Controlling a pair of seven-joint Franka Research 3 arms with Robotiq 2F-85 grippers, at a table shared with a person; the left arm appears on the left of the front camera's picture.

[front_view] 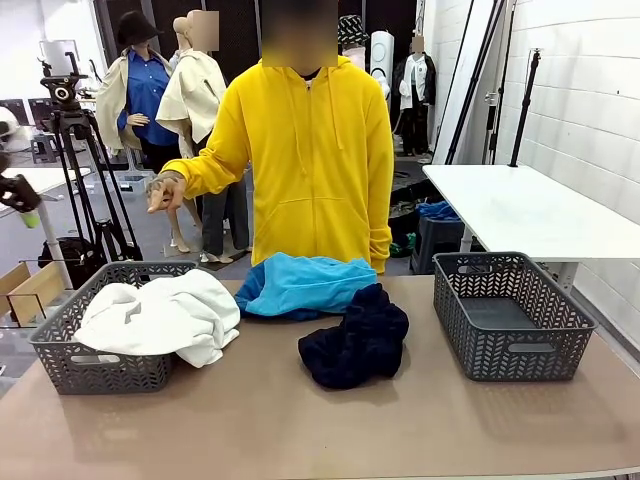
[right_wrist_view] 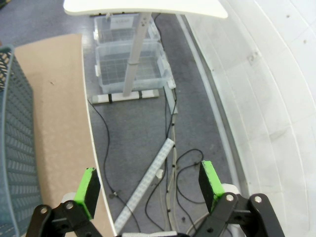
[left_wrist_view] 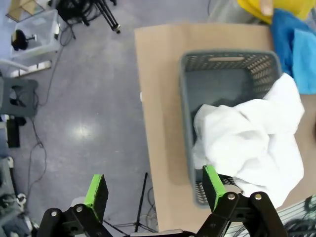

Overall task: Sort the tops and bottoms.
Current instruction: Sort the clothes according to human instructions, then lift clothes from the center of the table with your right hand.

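The tops are lying in two places. The white shirt (front_view: 160, 315) is sitting bunched in the grey left basket (front_view: 70, 365), spilling over the rim on the side toward the table's middle, with a fold hanging down onto the tabletop. The bright blue garments (front_view: 300, 283) are lying in one heap at the far edge of the table (front_view: 300, 430), just beside the shirt and directly in front of the person. Two shades of blue are showing, but I cannot tell where one piece ends and the other begins. The bottoms, a dark navy garment (front_view: 355, 345), are lying crumpled near the table's middle, touching the near edge of the blue heap. The grey right basket (front_view: 510, 315) is standing well apart from the clothes, toward the table's right end.

The left gripper (left_wrist_view: 154, 187) is hanging with its jaws spread wide and nothing between them, above the floor just off the table's left edge. One green pad (left_wrist_view: 212, 185) is showing over the left basket's near corner. The right gripper (right_wrist_view: 149, 186) is also spread wide and gripping nothing, hovering over the floor (right_wrist_view: 148, 123) beside the table's right edge.

The person in the yellow hoodie (front_view: 315, 170) is standing at the far side, holding one hand (front_view: 165, 192) out to the side with the fingers drooping.
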